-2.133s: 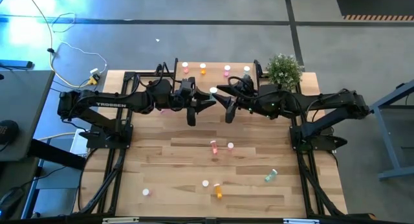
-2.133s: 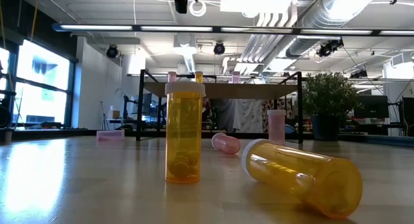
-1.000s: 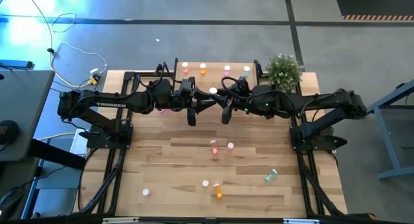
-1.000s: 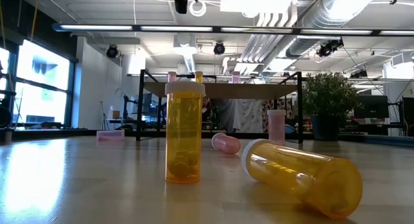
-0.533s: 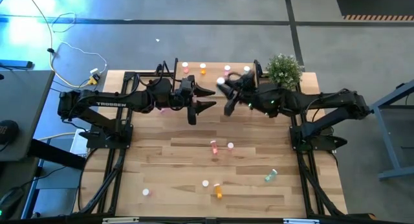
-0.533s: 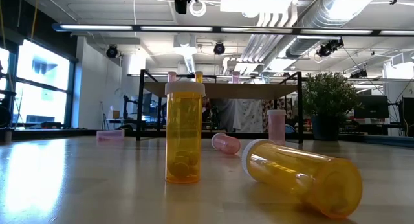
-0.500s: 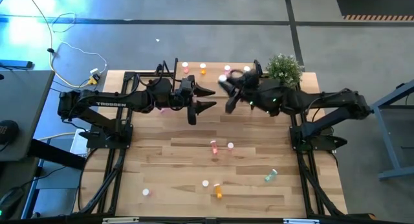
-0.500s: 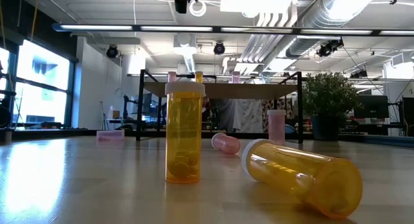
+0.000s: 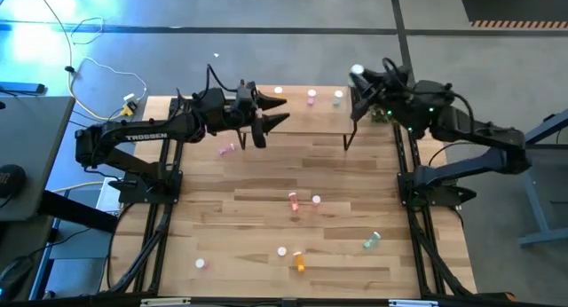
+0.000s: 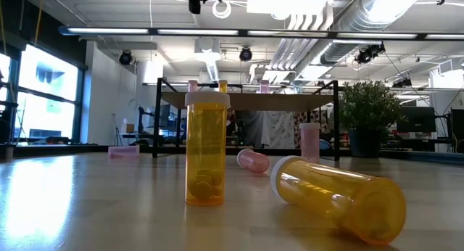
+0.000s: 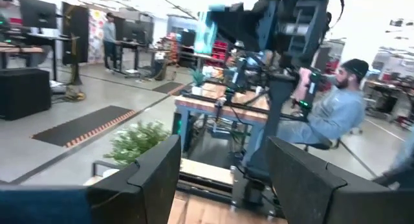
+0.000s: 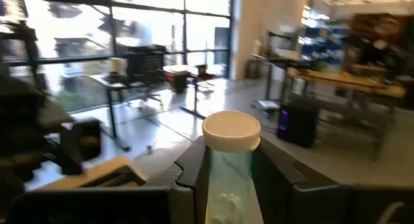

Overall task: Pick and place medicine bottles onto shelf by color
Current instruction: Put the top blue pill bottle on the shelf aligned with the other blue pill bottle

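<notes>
A: Where is the left tool (image 9: pixel 272 109)?

B: It hangs over the left part of the shelf (image 9: pixel 297 114). Its two fingers (image 11: pixel 155 169) stand part way apart, and nothing is between them.

A: And the right tool (image 9: pixel 358 76)?

B: It is just past the right end of the shelf. It is closed on a pale green bottle (image 12: pixel 231 185) with a white cap. From above, only the cap shows. The rest is hidden by the tool.

A: What is on the shelf?

B: Three small bottles stand along its far edge: an orange one (image 9: pixel 278 91), a pink one (image 9: pixel 311 97) and a pale one (image 9: pixel 338 96). The left arm covers the left end of the shelf, so it is hard to tell if more stand there.

A: And on the worktop (image 9: pixel 222 218)?

B: More bottles are spread out in front of the shelf. A small pink bottle (image 9: pixel 227 150) lies near its left legs. Two pink ones (image 9: pixel 293 200) are close together further out. A green one (image 9: pixel 371 241) and an orange one (image 9: pixel 299 263) lie well apart from the shelf, near the front edge.

A: Is anything else hard to see?

B: The plant (image 10: pixel 370 117) next to the right end of the shelf is mostly covered by the right arm from above. In the left wrist view, a person (image 11: pixel 336 117) sits in the room behind, and it is blurry.
</notes>
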### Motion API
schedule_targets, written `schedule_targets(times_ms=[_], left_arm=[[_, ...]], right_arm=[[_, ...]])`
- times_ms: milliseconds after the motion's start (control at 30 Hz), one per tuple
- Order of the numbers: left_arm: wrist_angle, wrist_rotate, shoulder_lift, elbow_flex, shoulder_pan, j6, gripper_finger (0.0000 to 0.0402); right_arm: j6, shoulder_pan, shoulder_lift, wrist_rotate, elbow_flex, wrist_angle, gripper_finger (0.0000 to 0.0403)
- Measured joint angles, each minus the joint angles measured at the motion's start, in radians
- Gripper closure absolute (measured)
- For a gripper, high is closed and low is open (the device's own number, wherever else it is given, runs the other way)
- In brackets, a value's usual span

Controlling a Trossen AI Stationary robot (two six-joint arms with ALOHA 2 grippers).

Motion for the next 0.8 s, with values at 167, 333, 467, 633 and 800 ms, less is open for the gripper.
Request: schedule_targets(times_ms=[167,333,467,633,800], left_arm=[[-0.04,0.0,-0.024,0.0,0.029,-0.001,0.0186],[-0.054,0.0,-0.033,0.0,0.052,0.0,0.0186],[-0.068,0.0,-0.032,0.0,0.072,0.019,0.0186],[-0.091,0.001,-0.032,0.0,0.091,0.098,0.0186],[-0.102,0.001,-0.034,0.0,0.1,0.116,0.0186]], right_arm=[[0.125,-0.107,-0.077,-0.051,-0.158,-0.021,0.032],[0.248,-0.155,-0.113,-0.123,-0.354,0.123,0.032],[0.291,-0.151,-0.114,-0.125,-0.502,0.302,0.032],[0.289,-0.12,-0.1,-0.119,-0.692,0.593,0.032],[0.218,-0.082,-0.066,-0.07,-0.832,0.818,0.032]])
